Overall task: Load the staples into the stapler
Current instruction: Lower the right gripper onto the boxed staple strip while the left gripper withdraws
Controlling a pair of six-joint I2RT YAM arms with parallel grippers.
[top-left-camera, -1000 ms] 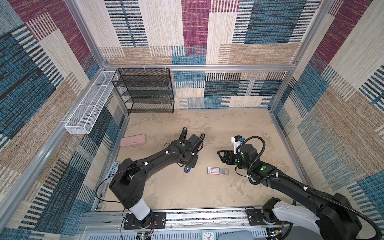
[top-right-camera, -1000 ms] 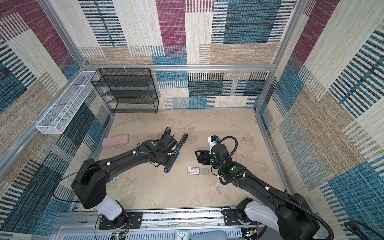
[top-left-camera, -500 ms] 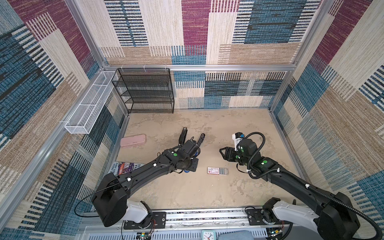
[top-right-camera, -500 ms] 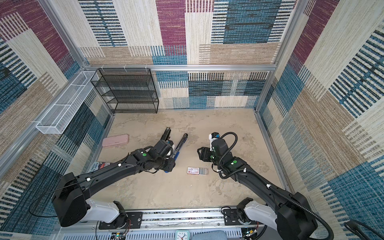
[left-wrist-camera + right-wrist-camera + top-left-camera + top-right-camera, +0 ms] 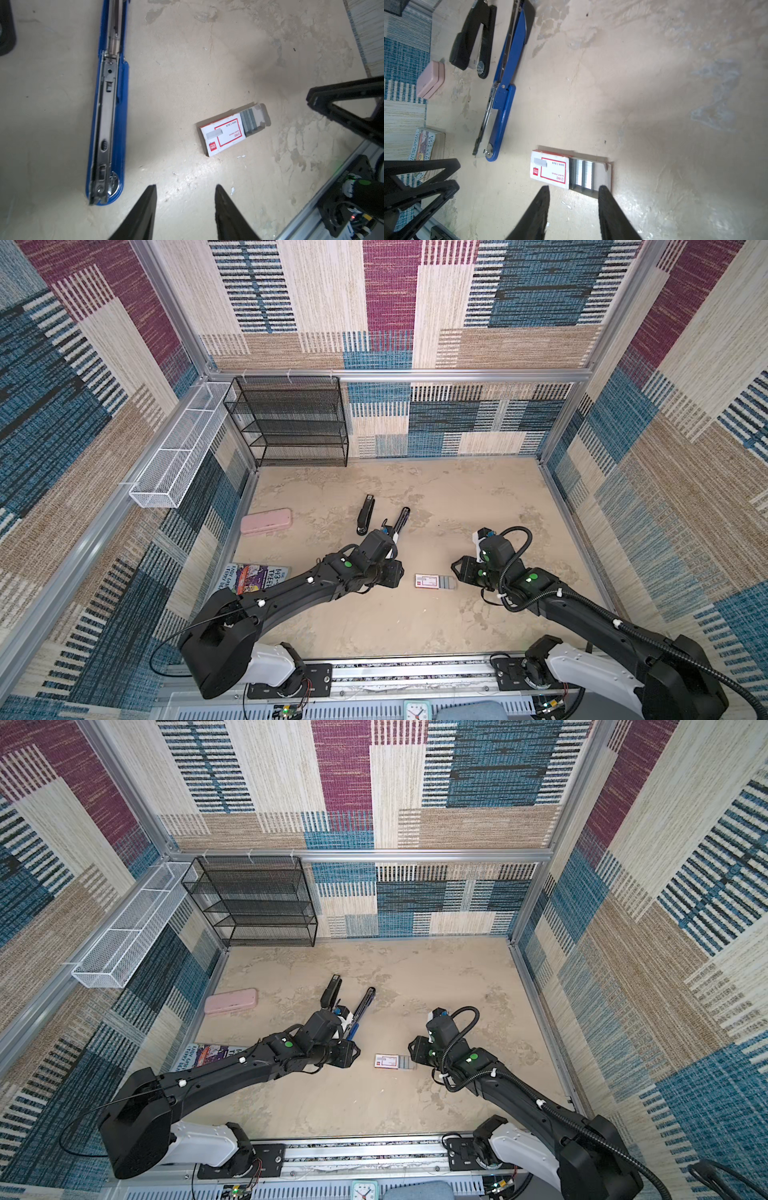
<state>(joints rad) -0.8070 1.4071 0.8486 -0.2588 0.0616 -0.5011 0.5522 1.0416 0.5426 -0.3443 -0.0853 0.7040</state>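
Observation:
The staples are grey strips in a tray slid partway out of a white box with a red label; they lie flat on the floor in both top views. A blue stapler lies folded open with its metal channel up, also seen in a top view. My left gripper is open and empty, between the stapler's near end and the box. My right gripper is open just short of the tray's near edge, holding nothing.
A shut black stapler lies beside the blue one. A pink oblong case and a book sit by the left wall. A black mesh shelf stands at the back left, with a white wire basket on the wall.
The right gripper's jaws have narrowed and it has come down beside the staples tray. The left gripper has shifted off the stapler's near end toward the box.

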